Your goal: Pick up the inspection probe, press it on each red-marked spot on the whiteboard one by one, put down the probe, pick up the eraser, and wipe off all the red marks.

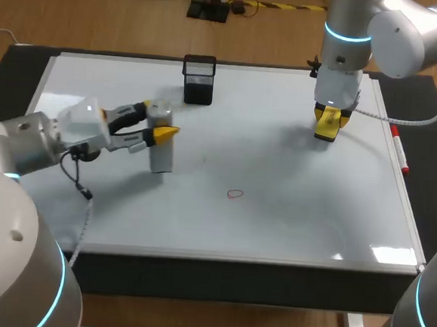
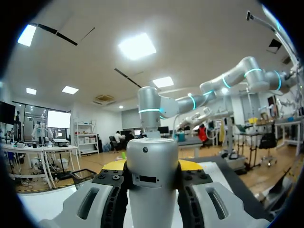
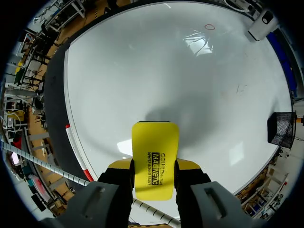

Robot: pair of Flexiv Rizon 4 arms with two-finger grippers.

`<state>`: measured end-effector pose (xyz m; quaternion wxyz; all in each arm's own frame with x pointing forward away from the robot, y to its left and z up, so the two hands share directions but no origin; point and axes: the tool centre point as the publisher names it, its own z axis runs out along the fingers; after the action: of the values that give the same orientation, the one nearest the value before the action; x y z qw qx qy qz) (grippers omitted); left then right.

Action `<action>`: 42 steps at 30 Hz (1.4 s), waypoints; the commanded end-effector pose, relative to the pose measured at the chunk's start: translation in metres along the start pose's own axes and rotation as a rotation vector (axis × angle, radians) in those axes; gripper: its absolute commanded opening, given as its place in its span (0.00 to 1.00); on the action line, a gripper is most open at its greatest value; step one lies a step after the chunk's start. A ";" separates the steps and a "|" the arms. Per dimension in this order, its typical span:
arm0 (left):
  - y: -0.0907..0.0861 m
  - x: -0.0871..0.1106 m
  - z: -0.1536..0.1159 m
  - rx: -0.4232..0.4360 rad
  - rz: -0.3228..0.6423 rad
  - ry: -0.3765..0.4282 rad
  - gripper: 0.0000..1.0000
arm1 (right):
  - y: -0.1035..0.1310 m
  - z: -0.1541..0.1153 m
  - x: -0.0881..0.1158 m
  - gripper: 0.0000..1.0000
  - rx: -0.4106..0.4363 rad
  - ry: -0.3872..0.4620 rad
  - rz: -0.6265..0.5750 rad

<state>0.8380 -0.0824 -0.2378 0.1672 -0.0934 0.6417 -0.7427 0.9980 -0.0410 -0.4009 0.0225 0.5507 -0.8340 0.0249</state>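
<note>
An upright silver-and-white inspection probe is held over the left part of the whiteboard, and my left gripper is shut on it. In the left wrist view the probe fills the gap between the fingers of that gripper. One small red ring mark lies on the board's near middle, to the right of the probe. My right gripper is shut on the yellow eraser low over the board's far right. In the right wrist view the eraser sticks out ahead of the gripper; the red mark and probe lie far ahead.
A black mesh holder stands at the back of the board, just behind the probe. A red-capped marker lies along the board's right edge. A tiny dark speck marks the board near its middle.
</note>
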 end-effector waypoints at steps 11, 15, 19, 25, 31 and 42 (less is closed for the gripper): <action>-0.009 -0.012 -0.050 -0.004 0.026 -0.128 0.00 | -0.001 -0.001 0.000 0.00 0.001 0.004 -0.002; -0.009 -0.015 -0.055 -0.006 0.029 -0.146 0.00 | -0.001 -0.001 0.000 0.00 0.001 0.004 -0.002; -0.009 -0.015 -0.055 -0.006 0.029 -0.146 0.00 | -0.001 -0.001 0.000 0.00 0.001 0.004 -0.002; -0.009 -0.015 -0.055 -0.006 0.029 -0.146 0.00 | -0.001 -0.001 0.000 0.00 0.001 0.004 -0.002; -0.009 -0.015 -0.055 -0.006 0.029 -0.146 0.00 | 0.017 -0.008 -0.015 0.00 0.031 -0.003 -0.059; -0.009 -0.015 -0.055 -0.006 0.029 -0.146 0.00 | 0.092 -0.009 -0.050 0.00 0.005 -0.033 -0.201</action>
<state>0.8318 -0.0257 -0.2380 0.2240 -0.1384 0.6313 -0.7295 0.9446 0.0338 -0.3961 0.0140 0.6282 -0.7779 0.0055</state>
